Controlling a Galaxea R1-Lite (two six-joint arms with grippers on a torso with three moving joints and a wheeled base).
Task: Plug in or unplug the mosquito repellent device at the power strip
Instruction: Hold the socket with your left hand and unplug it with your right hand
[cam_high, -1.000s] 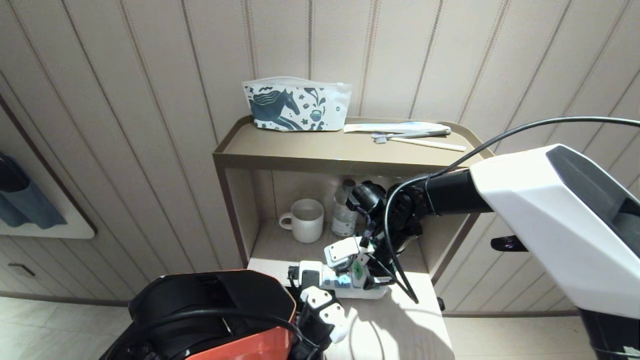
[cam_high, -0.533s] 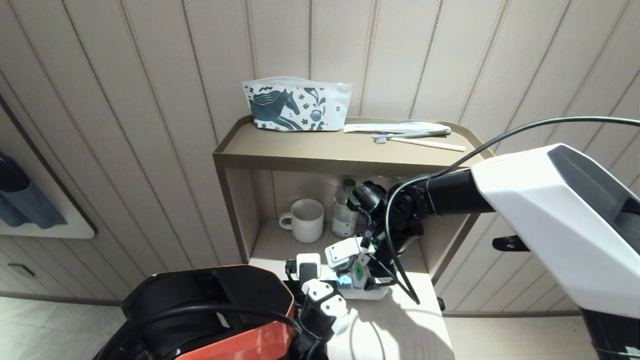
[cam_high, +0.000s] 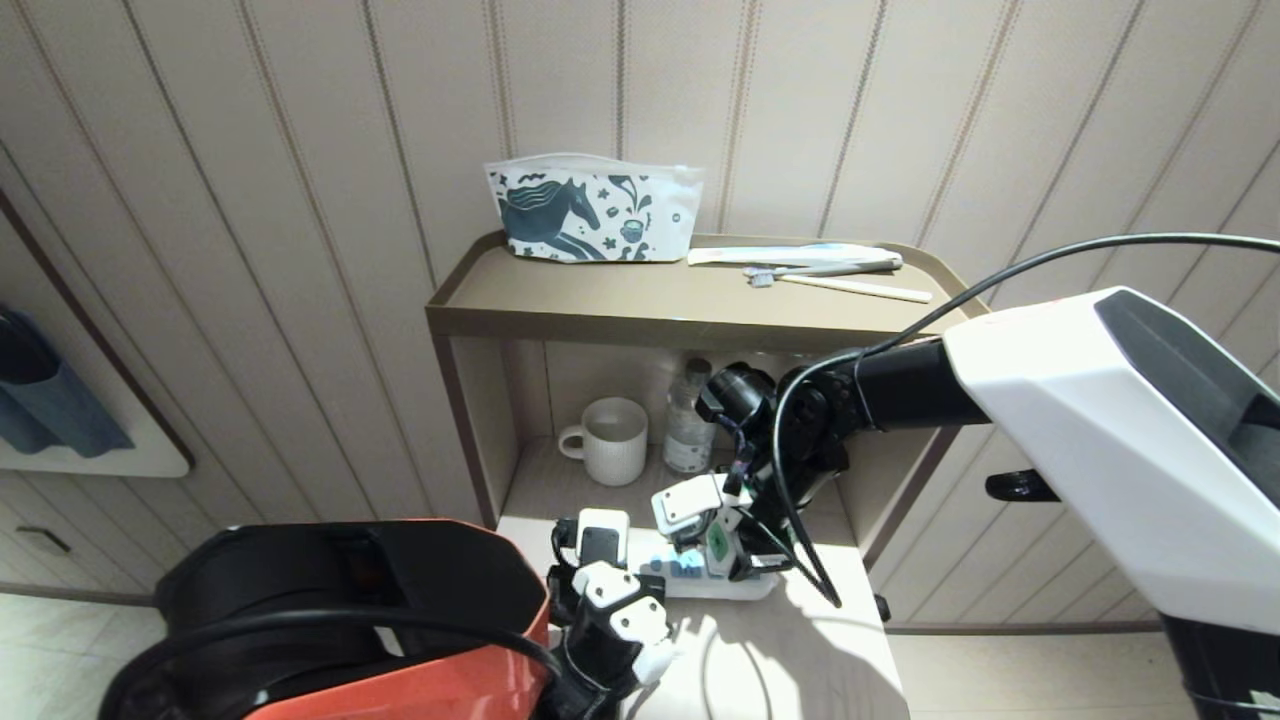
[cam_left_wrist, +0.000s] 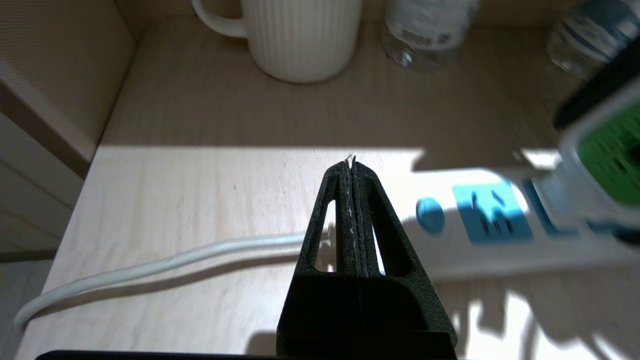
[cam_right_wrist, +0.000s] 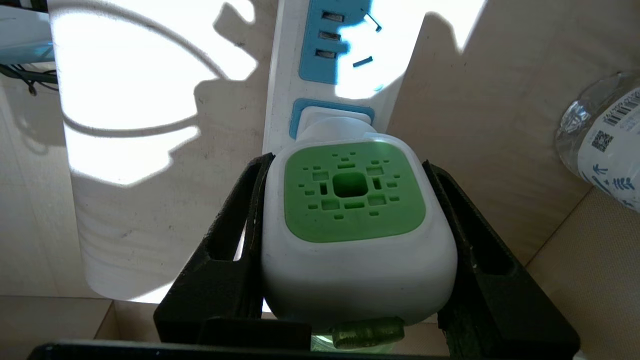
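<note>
The mosquito repellent device (cam_right_wrist: 357, 225), white with a green vented top, sits between the fingers (cam_right_wrist: 235, 235) of my right gripper (cam_right_wrist: 347, 164), which is shut on its sides. Its plug end meets a light-blue socket at the end of the white power strip (cam_right_wrist: 285, 75), which lies on the lower wooden shelf (cam_high: 800, 640). In the head view the device (cam_high: 716, 541) stands over the strip (cam_high: 740, 585). My left gripper (cam_left_wrist: 351, 162) is shut on nothing, hovering over the cord end of the strip (cam_left_wrist: 480, 245), beside its blue button (cam_left_wrist: 430, 216).
A white ribbed mug (cam_high: 610, 440) and a clear water bottle (cam_high: 690, 420) stand at the back of the lower shelf; another bottle (cam_right_wrist: 605, 145) is beside the device. The pale cord (cam_left_wrist: 150, 260) trails off the left side. A patterned pouch (cam_high: 590, 205) and toothbrush (cam_high: 800, 268) lie on top.
My left arm has risen a little, still near the strip's end. The right gripper and the device have stayed where they were.
</note>
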